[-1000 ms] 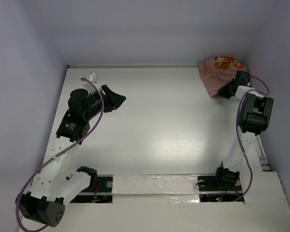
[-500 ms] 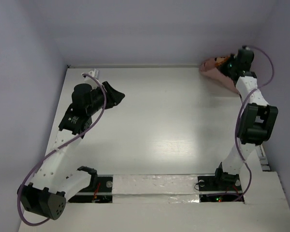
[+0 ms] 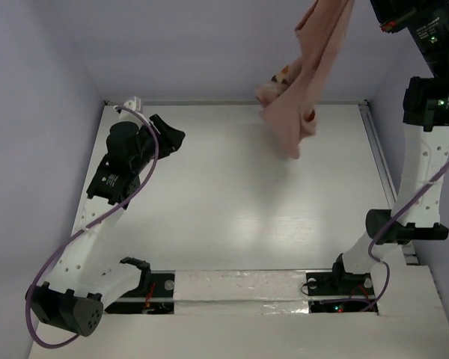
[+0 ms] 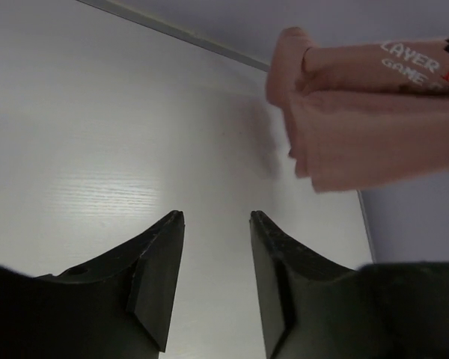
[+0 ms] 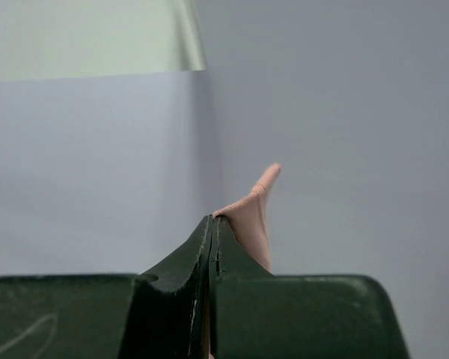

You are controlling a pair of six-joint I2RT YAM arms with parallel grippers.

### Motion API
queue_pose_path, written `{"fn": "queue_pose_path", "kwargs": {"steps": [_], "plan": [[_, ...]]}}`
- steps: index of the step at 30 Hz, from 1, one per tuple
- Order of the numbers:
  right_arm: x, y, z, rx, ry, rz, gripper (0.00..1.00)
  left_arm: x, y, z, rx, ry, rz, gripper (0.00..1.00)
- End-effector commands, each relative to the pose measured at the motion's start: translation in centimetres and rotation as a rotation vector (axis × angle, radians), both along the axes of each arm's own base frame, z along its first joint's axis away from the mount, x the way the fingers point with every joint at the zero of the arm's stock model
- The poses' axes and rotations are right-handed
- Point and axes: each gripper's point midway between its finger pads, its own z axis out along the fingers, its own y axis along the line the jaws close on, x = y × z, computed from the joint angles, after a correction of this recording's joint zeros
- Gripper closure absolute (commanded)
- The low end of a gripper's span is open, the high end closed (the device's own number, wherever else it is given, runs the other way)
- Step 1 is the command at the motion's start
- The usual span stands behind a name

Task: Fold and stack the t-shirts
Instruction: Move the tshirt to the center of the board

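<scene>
Right gripper (image 5: 212,224): fingers pressed together, pinching a t-shirt (image 3: 298,97) edge. The shirt hangs bunched above the table's (image 3: 232,202) far side. Left gripper (image 4: 217,221): part-spread, empty. Step: pickup, before spreading. Next move probably needs the left to catch a free corner.

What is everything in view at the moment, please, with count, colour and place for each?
Dusty salmon-pink cotton t-shirt: one, pink with pale lettering, hanging bunched above the table's far side.
Flat white table: one, white, beneath both arms.
Pale lavender walls: three, lavender, around the table.
Left end effector: one, black, open and empty, far left.
Right end effector: one, black, shut on the t-shirt, high at far right.
</scene>
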Motion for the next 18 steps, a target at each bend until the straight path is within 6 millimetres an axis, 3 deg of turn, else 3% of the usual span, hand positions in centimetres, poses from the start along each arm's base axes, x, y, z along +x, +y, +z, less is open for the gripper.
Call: {"fn": "queue_pose_path", "kwargs": {"steps": [1,4,5,6,7,8,9,10,11,12,13,15,16,18], "plan": [[1.1,1.6,-2.8,-0.034,0.077,0.177,1.0,-0.1,0.8,2.0,-0.008,-0.046,0.047,0.58],[3.9,0.9,-5.6,-0.06,0.144,0.162,1.0,-0.1,0.9,1.8,0.008,-0.044,0.042,0.49],[6.3,0.6,-8.6,-0.069,0.207,0.162,1.0,-0.3,0.4,1.0,0.009,-0.028,0.013,0.47],[7.2,0.2,-10.6,-0.074,0.243,0.156,1.0,-0.4,0.1,0.2,0.012,-0.011,-0.002,0.42],[6.4,-0.2,-11.4,-0.07,0.252,0.14,1.0,-0.4,-0.1,-1.0,0.018,0.017,-0.018,0.4],[6.8,-1.1,-13.0,-0.067,0.255,0.114,1.0,-0.5,-0.4,-3.4,0.029,0.07,-0.037,0.4],[9.5,-2.0,-19.1,-0.048,0.382,0.079,1.0,-1.0,-1.3,-4.7,0.023,0.103,-0.09,0.4],[10.1,-2.9,-23.5,-0.046,0.454,0.027,1.0,-1.3,-2.0,-7.8,0.044,0.188,-0.126,0.4],[9.0,-2.8,-22.6,-0.049,0.437,0.025,1.0,-1.6,-2.5,-9.6,0.068,0.233,-0.144,0.4],[9.5,-3.6,-24.8,-0.061,0.462,-0.033,1.0,-1.9,-2.9,-11.1,0.102,0.266,-0.155,0.4],[10.0,-3.8,-29.6,-0.049,0.566,-0.036,1.0,-2.3,-3.3,-13.1,0.139,0.32,-0.164,0.4],[9.4,-4.8,-32.1,-0.041,0.594,-0.095,1.0,-3.5,-4.3,-15.6,0.181,0.375,-0.187,0.38],[9.4,-5.3,-35.2,-0.032,0.666,-0.11,1.0,-3.7,-4.1,-17.5,0.202,0.434,-0.182,0.32],[8.5,-5.1,-36.3,-0.04,0.676,-0.106,1.0,-4.9,-4.5,-20.6,0.239,0.518,-0.216,0.3]]}}
